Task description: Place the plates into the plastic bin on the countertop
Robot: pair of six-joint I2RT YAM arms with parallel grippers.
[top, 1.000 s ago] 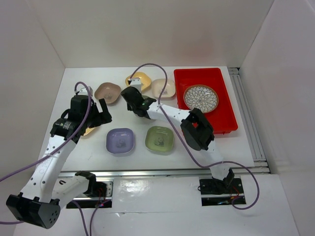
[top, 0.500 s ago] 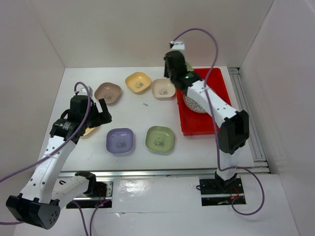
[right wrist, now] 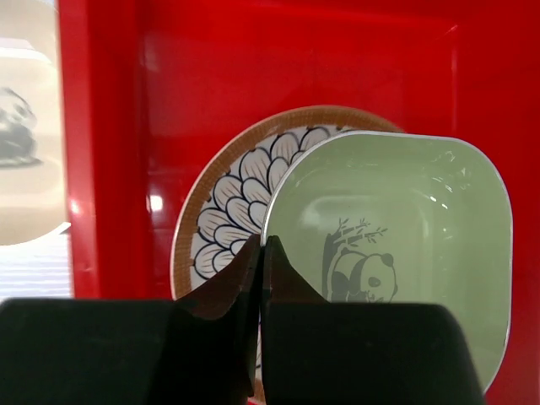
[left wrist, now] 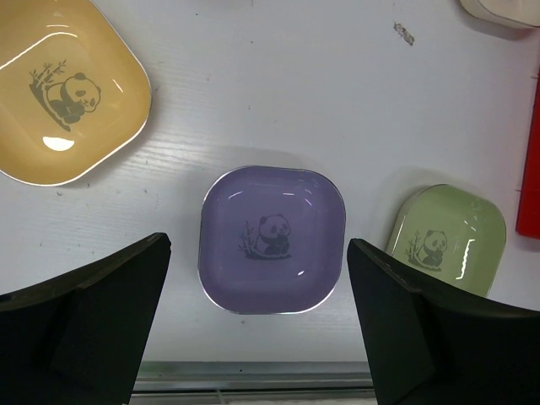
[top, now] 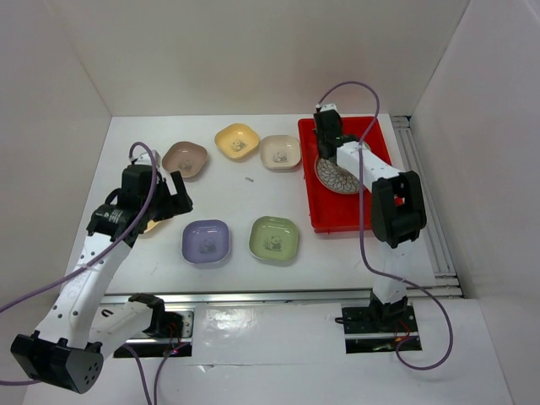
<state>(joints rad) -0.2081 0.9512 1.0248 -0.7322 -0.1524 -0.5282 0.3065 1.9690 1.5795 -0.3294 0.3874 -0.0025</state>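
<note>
My right gripper (right wrist: 261,245) is shut on the left rim of a green panda dish (right wrist: 405,211). It holds the dish over the round brown-rimmed patterned plate (right wrist: 228,202), which lies in the red bin (right wrist: 253,67). From above the gripper (top: 325,139) is over the bin's (top: 337,217) left half. My left gripper (left wrist: 257,245) is open and empty above the lavender dish (left wrist: 272,239). On the white countertop lie brown-pink (top: 185,158), yellow (top: 237,140), cream (top: 280,151), lavender (top: 207,241) and green (top: 273,239) dishes.
Another yellow dish (left wrist: 63,93) lies left of the lavender one, partly under my left arm in the top view. A small dark speck (top: 250,179) lies mid-table. White walls close in the left, back and right. A metal rail (top: 426,211) runs along the bin's right side.
My right arm swung from the dishes at mid-table up and over to the red bin, then came down over the round plate with the green dish. The left arm has not moved.
</note>
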